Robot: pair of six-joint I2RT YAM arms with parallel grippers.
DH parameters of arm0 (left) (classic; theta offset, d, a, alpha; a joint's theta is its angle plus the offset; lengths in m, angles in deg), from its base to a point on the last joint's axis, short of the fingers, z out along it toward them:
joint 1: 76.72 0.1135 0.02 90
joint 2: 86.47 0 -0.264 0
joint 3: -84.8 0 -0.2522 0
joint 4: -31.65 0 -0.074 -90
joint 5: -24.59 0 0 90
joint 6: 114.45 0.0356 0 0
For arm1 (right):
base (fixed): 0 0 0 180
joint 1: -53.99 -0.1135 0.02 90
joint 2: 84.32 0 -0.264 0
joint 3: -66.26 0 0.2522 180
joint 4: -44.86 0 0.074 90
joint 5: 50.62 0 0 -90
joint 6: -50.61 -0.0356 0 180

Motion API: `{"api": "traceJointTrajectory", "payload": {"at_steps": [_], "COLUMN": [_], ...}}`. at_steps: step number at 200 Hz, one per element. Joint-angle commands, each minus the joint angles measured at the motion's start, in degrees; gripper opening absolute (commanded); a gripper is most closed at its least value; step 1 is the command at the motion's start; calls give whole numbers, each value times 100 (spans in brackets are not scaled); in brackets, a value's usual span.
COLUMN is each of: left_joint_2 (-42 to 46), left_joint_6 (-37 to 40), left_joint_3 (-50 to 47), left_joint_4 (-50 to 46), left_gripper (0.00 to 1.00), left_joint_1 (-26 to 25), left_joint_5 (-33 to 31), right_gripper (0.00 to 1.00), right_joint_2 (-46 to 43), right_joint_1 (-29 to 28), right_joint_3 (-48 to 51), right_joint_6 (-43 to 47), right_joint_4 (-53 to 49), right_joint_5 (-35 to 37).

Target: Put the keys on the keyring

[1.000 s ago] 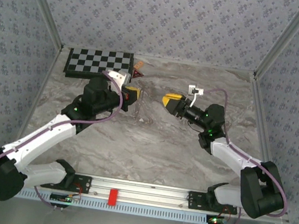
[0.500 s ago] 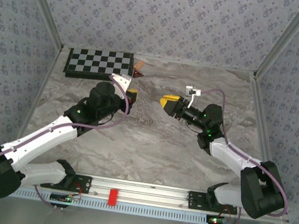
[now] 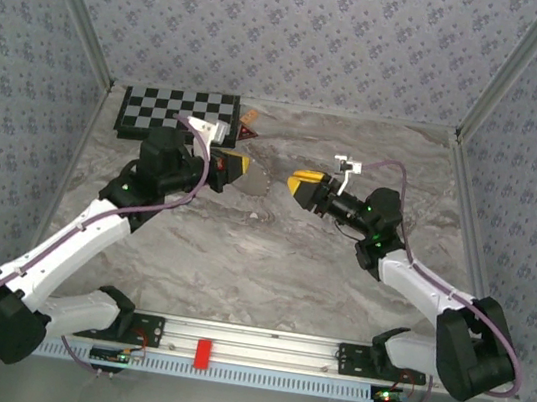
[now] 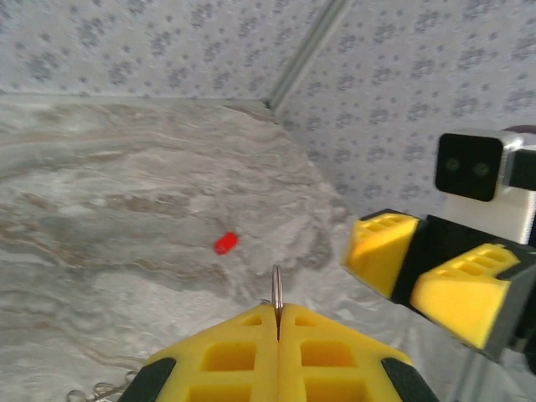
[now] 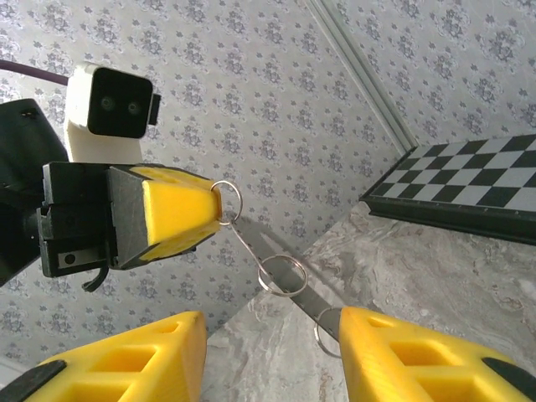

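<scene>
- Now, my left gripper [image 4: 278,314] is clamped on the thin, silvery keyring [image 4: 277,289].
- My right gripper [image 5: 272,327], blocky yellow, stands apart, empty.
- Small red-headed key [image 4: 224,243] lies on the marbled desk [image 4: 126,167].

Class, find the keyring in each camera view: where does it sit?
Top: keyring centre, beside the left hand.
Left wrist: bottom centre, edge-on above shut fingers.
Right wrist: left of centre, chain trailing down-right.
Shared landmark: the yellow left hand gripping it.

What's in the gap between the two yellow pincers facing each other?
The keyring: pinched in the shut left fingers, its small loops dangle toward the open right fingers. The right wrist view shows it clearly.
</scene>
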Motion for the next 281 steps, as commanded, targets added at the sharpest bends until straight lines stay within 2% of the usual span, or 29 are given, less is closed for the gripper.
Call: {"api": "traceJointTrajectory", "payload": {"at_steps": [1, 62, 133, 196, 233, 281], "left_joint_2": [19, -347, -401, -427, -239, 31], "left_joint_6": [-652, -1625, -1708, -1415, -908, -247], "left_joint_3": [359, 406, 405, 351, 42, -226], "left_joint_4": [520, 1017, 1173, 1151, 1451, 1569], "left_gripper": [0, 0, 0, 0, 0, 0], "left_joint_1": [159, 499, 513, 512, 512, 446], "left_joint_5": [861, 1505, 1599, 1564, 1601, 1769], "right_gripper": [46, 46, 46, 46, 46, 46], "right_joint_2": [-145, -219, -299, -317, -365, -425], "right_joint_1": [-43, -58, -59, -53, -51, -170], "right_joint_3": [-57, 7, 71, 45, -48, -347], "right_joint_6": [160, 197, 305, 385, 416, 956], "right_joint_4": [-55, -55, -134, -221, -408, -911], "right_joint_5": [107, 119, 159, 114, 40, 53]}}
